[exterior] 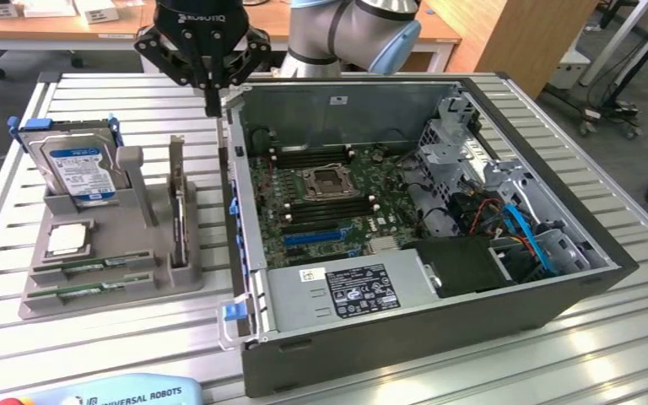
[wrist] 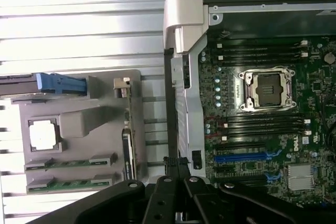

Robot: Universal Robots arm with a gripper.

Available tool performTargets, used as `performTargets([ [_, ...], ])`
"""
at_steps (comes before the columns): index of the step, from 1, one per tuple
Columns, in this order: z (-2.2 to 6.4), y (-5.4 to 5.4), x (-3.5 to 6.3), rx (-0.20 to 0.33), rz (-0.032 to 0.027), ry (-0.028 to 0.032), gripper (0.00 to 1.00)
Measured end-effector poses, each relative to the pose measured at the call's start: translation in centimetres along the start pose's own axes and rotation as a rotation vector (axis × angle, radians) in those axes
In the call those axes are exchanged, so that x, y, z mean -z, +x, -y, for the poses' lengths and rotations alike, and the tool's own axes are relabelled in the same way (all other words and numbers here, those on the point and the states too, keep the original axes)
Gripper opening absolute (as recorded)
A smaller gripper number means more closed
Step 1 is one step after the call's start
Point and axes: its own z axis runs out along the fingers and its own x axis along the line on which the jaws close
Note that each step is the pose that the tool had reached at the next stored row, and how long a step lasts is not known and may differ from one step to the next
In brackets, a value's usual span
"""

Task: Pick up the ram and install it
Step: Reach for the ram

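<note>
Near the exterior view's upper left, the black claw [exterior: 212, 108] hangs closed, empty; the long green ram stick [exterior: 88, 269] stands on its edge, steady, easy to grab.

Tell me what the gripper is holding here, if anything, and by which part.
Nothing is held. The gripper is shut with nothing between its fingers, above the computer case wall; the ram sticks stand in the grey holder.
</note>
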Motion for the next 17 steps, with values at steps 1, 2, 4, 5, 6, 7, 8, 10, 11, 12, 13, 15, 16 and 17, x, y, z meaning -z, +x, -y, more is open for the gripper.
performTargets([
  [1, 0.02, 0.2, 0.0, 0.0, 0.0, 0.0, 0.1],
  [2, 0.03, 0.4, 0.0, 0.0, 0.0001, -0.0001, 0.1],
  [4, 0.06, 0.8, 0.01, 0.0, 0.0, 0.0, 0.1],
  [5, 0.08, 1.0, 0.01, 0.0, 0.0, 0.0, 0.1],
  [6, 0.09, 1.2, 0.02, 0.0, 0.0001, 0.0, 0.1],
  [7, 0.11, 1.4, 0.02, 0.0, 0.0, 0.0, 0.1],
  [8, 0.12, 1.6, 0.03, 0.0, 0.0, 0.0, 0.1],
  [10, 0.15, 2.0, 0.04, 0.0, 0.0001, 0.0, 0.1],
  [11, 0.17, 2.2, 0.04, 0.0, 0.0001, -0.0001, 0.1],
  [12, 0.18, 2.4, 0.04, 0.0, 0.0001, 0.0, 0.1],
  [13, 0.19, 2.6, 0.05, 0.0, 0.0, 0.0, 0.1],
  [15, 0.22, 3.0, 0.06, 0.0, 0.0001, -0.0001, 0.1],
  [16, 0.24, 3.2, 0.06, 0.0, 0.0, -0.0001, 0.1],
  [17, 0.26, 3.5, 0.07, 0.0, 0.0001, 0.0, 0.1],
])
